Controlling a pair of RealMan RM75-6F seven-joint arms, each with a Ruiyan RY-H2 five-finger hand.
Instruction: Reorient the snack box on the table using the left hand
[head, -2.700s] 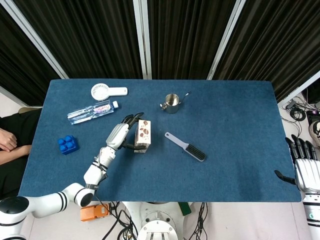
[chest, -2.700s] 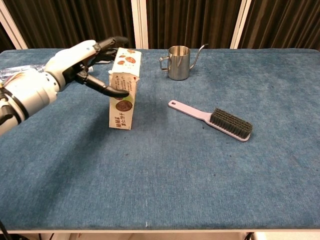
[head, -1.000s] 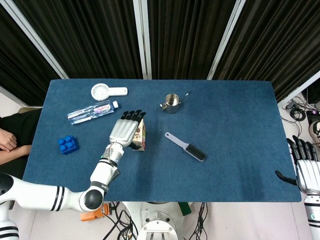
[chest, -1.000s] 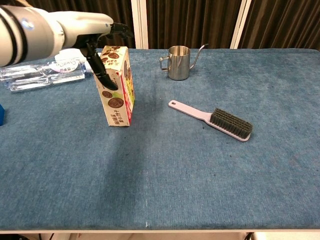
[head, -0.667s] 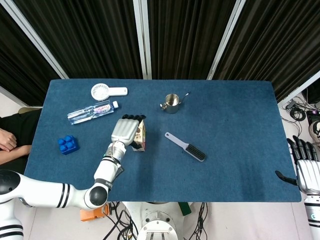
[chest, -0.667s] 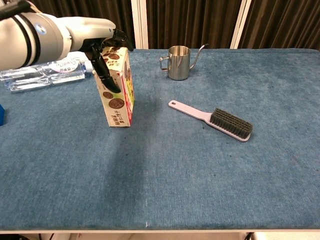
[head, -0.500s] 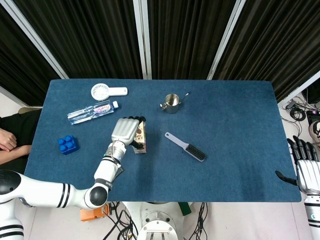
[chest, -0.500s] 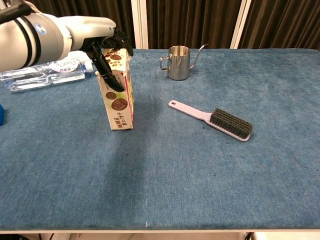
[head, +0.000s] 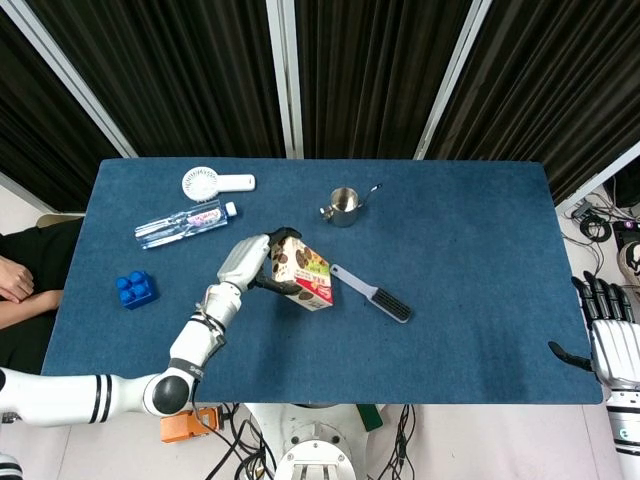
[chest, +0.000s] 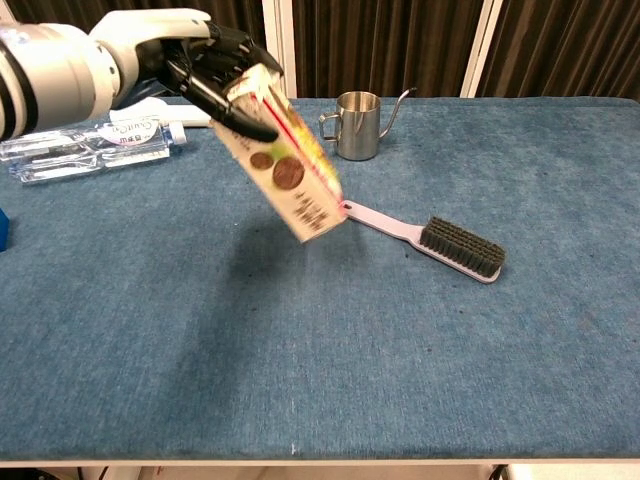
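Note:
The snack box (head: 306, 272) (chest: 291, 172), white with cookie pictures and a red edge, is tilted steeply, its top toward the left and its lower end toward the right. My left hand (head: 250, 262) (chest: 190, 55) grips its upper end, fingers curled around the top. The box's lower corner hangs just above the blue table (head: 470, 250) (chest: 420, 360), close to the brush handle, with a shadow under it. My right hand (head: 612, 335) stays off the table's right front corner, fingers apart and holding nothing.
A lilac brush (head: 375, 293) (chest: 440, 240) lies right of the box. A steel pitcher (head: 343, 206) (chest: 358, 125) stands behind it. A water bottle (head: 185, 223) (chest: 90, 145), a white hand fan (head: 212, 183) and a blue block (head: 135, 289) sit at the left.
The box stood upright on the table with my left hand on its top. Now the hand has raised it and tipped it over to the right, toward the brush.

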